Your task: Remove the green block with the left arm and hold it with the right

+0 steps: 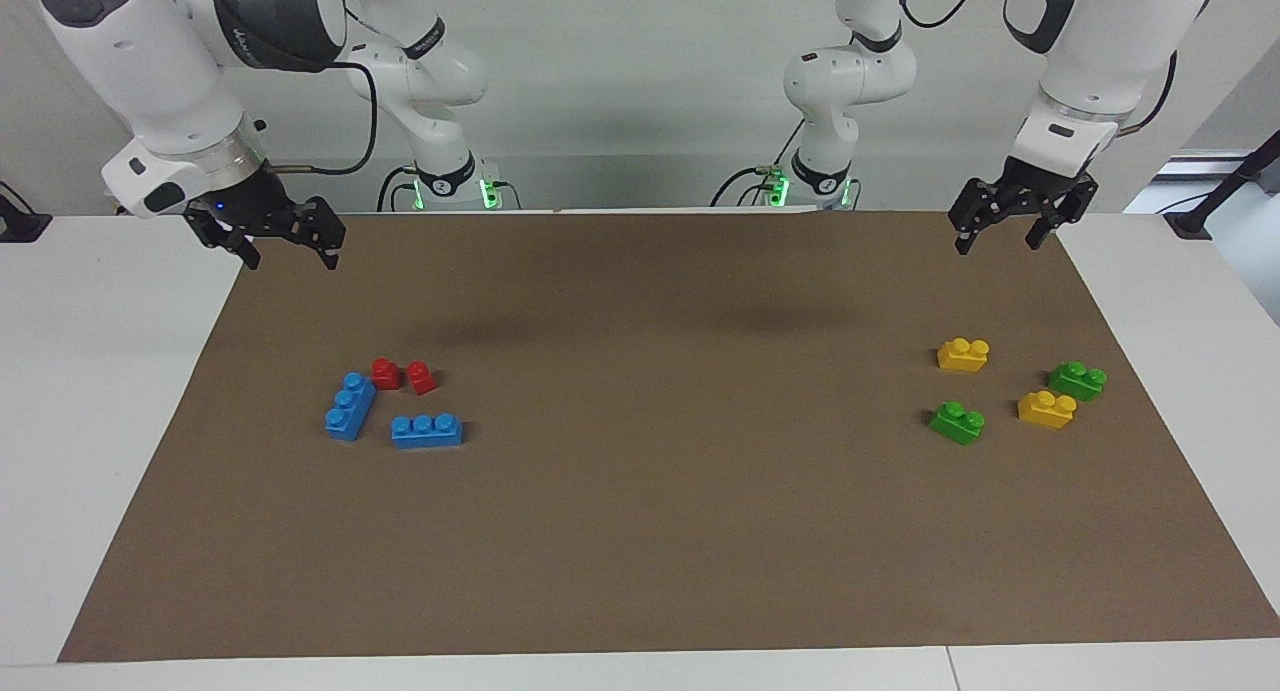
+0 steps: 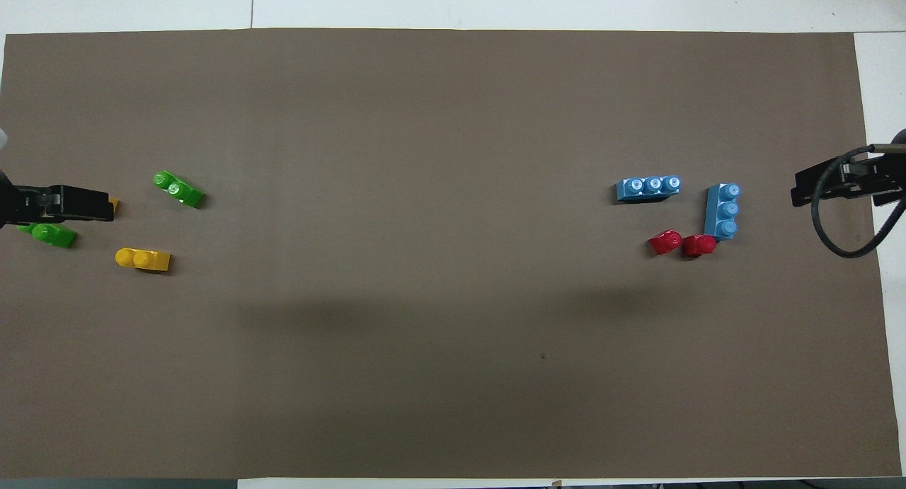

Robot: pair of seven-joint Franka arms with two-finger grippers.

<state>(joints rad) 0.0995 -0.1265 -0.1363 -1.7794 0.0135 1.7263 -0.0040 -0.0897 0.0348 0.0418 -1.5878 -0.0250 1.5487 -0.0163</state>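
Observation:
The lime green block (image 1: 957, 422) lies on the brown mat (image 1: 640, 531) toward the left arm's end; it also shows in the overhead view (image 2: 178, 189). It is the brick of its group farthest from the robots. My left gripper (image 1: 998, 243) is open and empty, raised over the mat at the left arm's end, well apart from the block. In the overhead view the left gripper (image 2: 71, 204) covers part of other bricks. My right gripper (image 1: 290, 261) is open and empty, raised over the mat at the right arm's end; it also shows in the overhead view (image 2: 835, 181).
A darker green brick (image 1: 1077, 380) and two yellow bricks (image 1: 963, 354) (image 1: 1046, 409) lie near the lime block. Two blue three-stud bricks (image 1: 350, 406) (image 1: 427, 430) and two small red bricks (image 1: 385, 373) (image 1: 421, 377) lie toward the right arm's end.

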